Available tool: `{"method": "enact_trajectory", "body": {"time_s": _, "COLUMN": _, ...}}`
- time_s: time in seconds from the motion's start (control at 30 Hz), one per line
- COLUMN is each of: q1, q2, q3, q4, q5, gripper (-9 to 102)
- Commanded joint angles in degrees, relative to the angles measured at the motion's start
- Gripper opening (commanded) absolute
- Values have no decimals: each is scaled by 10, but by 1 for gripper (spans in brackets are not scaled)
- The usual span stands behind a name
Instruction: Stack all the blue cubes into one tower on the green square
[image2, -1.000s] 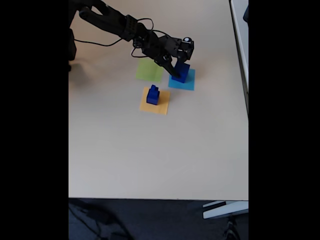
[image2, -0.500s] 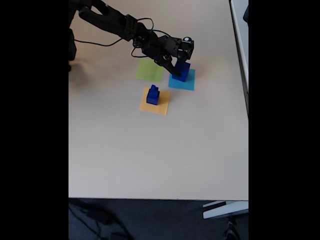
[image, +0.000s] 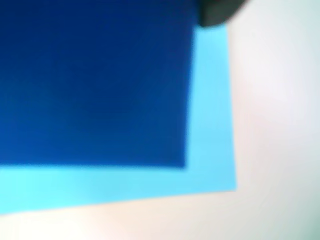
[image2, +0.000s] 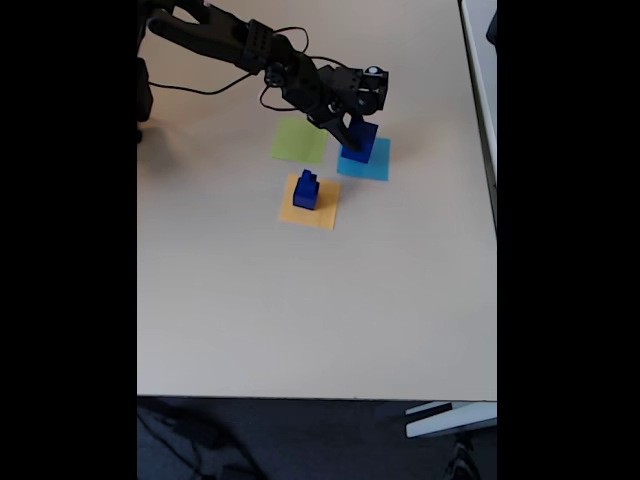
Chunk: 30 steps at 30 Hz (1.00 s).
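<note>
Your hand sits at the big blue cube on the cyan square, one dark finger down along the cube's left face in the fixed view. It is clamped on the cube. In the wrist view that cube takes up most of the picture, with the cyan paper showing below and to its right, and pale tabletop beyond. The green square lies bare just left of the cyan one. Nearer the camera, two smaller blue cubes stand stacked on the orange-yellow square.
</note>
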Motion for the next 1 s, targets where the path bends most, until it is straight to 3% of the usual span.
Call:
{"method": "enact_trajectory", "body": {"time_s": 0.0, "q1": -15, "q2": 69, "q3": -52, "q4": 44, "q5": 28, "gripper": 18}}
{"method": "enact_trajectory", "body": {"time_s": 0.2, "q1": -40, "q2": 79, "q3": -60, "q4": 107, "q5": 86, "gripper": 19}}
{"method": "enact_trajectory", "body": {"time_s": 0.57, "q1": -66, "q2": 118, "q3": 10, "q4": 109, "q5": 126, "gripper": 17}}
{"method": "enact_trajectory", "body": {"time_s": 0.77, "q1": -60, "q2": 172, "q3": 85, "q4": 89, "q5": 127, "gripper": 18}}
{"method": "enact_trajectory", "body": {"time_s": 0.97, "q1": -54, "q2": 199, "q3": 183, "q4": 3, "q5": 119, "gripper": 17}}
